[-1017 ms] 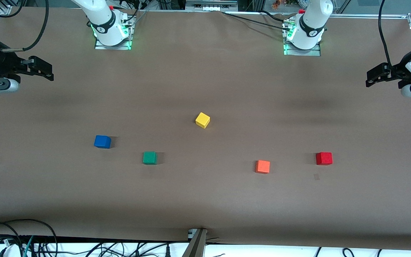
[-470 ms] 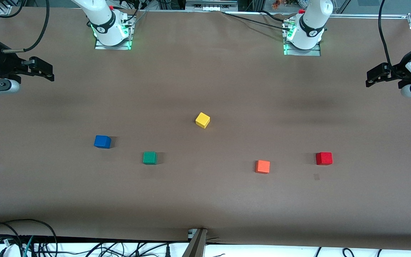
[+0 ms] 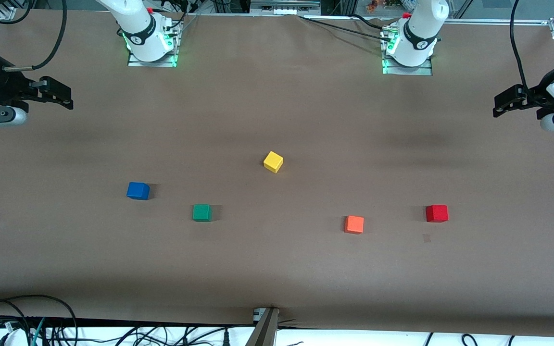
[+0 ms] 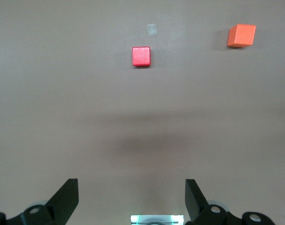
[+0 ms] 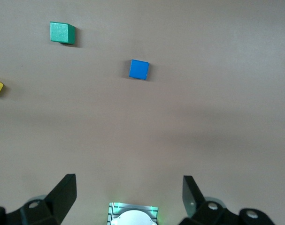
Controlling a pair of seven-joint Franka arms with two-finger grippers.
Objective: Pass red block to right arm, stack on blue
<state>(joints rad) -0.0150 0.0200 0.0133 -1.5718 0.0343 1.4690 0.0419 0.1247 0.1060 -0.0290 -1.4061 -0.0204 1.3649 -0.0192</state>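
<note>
The red block (image 3: 436, 213) sits on the brown table toward the left arm's end; it also shows in the left wrist view (image 4: 141, 56). The blue cube (image 3: 137, 191) sits toward the right arm's end and shows in the right wrist view (image 5: 139, 69). My left gripper (image 3: 498, 106) hangs open and empty over the left arm's end of the table, well apart from the red block; its jaws stand wide in its wrist view (image 4: 131, 190). My right gripper (image 3: 68, 98) (image 5: 128, 185) hangs open and empty over the right arm's end, apart from the blue cube.
A yellow cube (image 3: 273, 161) lies mid-table. A green cube (image 3: 202, 212) lies beside the blue one. An orange cube (image 3: 354, 224) lies beside the red one. A small tape mark (image 3: 426, 238) is on the table near the red block. Cables run along the table's near edge.
</note>
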